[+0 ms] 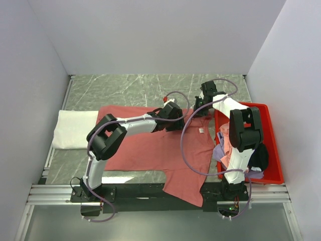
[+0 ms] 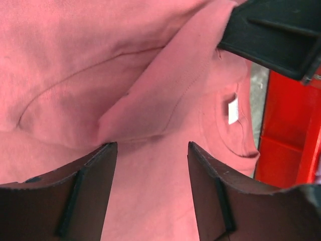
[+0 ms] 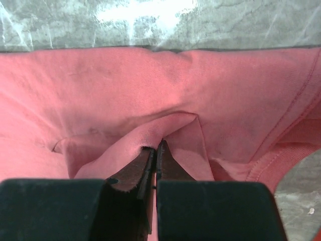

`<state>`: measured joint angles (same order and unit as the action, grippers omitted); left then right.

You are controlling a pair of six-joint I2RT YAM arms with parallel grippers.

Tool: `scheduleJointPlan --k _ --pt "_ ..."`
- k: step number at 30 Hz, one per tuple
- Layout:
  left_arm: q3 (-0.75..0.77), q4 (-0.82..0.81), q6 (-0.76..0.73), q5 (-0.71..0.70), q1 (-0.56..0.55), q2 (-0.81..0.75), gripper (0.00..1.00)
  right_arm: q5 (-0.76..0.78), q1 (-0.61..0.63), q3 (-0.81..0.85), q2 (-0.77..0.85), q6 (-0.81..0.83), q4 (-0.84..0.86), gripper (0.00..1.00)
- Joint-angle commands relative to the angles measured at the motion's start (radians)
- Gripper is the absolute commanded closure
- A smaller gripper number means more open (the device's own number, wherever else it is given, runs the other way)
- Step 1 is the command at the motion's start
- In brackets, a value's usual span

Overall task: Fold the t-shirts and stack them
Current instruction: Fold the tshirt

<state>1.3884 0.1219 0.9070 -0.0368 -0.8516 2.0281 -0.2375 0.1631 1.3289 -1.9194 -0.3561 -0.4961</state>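
Top view: the left arm (image 1: pixel 131 124) covers part of the red t-shirt (image 1: pixel 150 150). The right arm (image 1: pixel 239 145) hides most of the shirts (image 1: pixel 221 144) in the tray (image 1: pixel 269 125).

Left wrist view: the tray is cut off at the right edge, and the label (image 2: pixel 232 110) is too small to read.

Right wrist view: the fabric pinched inside the right hand (image 3: pixel 156 149) is hidden.

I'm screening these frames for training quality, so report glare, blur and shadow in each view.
Top external: even, soft light, sharp throughout, one pale reflection on the table. Left wrist: the dusty red t-shirt is fairly sharp, the open left claw dark and slightly soft. Right wrist: glare whitens the table at the top edge; the right claw, shut on the shirt, is shadowed.
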Motion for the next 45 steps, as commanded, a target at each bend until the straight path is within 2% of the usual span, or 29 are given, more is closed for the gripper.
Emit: scheduleJointPlan --k 1,6,8,14,20,29,34,37,38,39,45 --pt "0.058 0.007 0.012 -0.02 -0.006 0.029 0.38 -0.02 -0.008 0.004 -0.004 -0.009 0.033 1.0" --pt "0.095 0.045 0.0 -0.035 -0.014 0.058 0.41 -0.011 -0.017 0.032 -0.024 -0.015 0.019 1.0" --pt "0.126 0.067 -0.008 -0.06 -0.02 0.078 0.45 -0.016 -0.019 0.032 -0.027 -0.017 0.019 1.0" --pt "0.264 0.245 -0.057 -0.17 -0.044 0.171 0.55 -0.022 -0.019 0.026 -0.023 -0.011 0.027 1.0" --pt "0.313 0.352 -0.083 -0.242 -0.075 0.205 0.55 -0.023 -0.017 0.024 -0.026 -0.007 0.025 1.0" --pt "0.35 0.387 -0.112 -0.27 -0.087 0.247 0.72 -0.025 -0.022 0.018 -0.03 -0.007 0.028 1.0" --pt "0.368 0.4 -0.128 -0.264 -0.09 0.261 0.72 -0.028 -0.025 0.016 -0.03 -0.006 0.028 1.0" --pt "0.377 0.416 -0.128 -0.273 -0.093 0.264 0.82 -0.031 -0.023 0.013 -0.03 -0.006 0.034 1.0" --pt "0.376 0.418 -0.128 -0.275 -0.092 0.264 0.92 -0.034 -0.025 0.012 -0.029 -0.006 0.034 1.0" --pt "0.377 0.418 -0.128 -0.275 -0.093 0.262 0.98 -0.034 -0.025 0.012 -0.029 -0.004 0.034 1.0" --pt "0.344 0.371 -0.132 -0.297 -0.092 0.202 1.0 -0.037 -0.025 0.001 -0.01 0.014 0.044 1.0"
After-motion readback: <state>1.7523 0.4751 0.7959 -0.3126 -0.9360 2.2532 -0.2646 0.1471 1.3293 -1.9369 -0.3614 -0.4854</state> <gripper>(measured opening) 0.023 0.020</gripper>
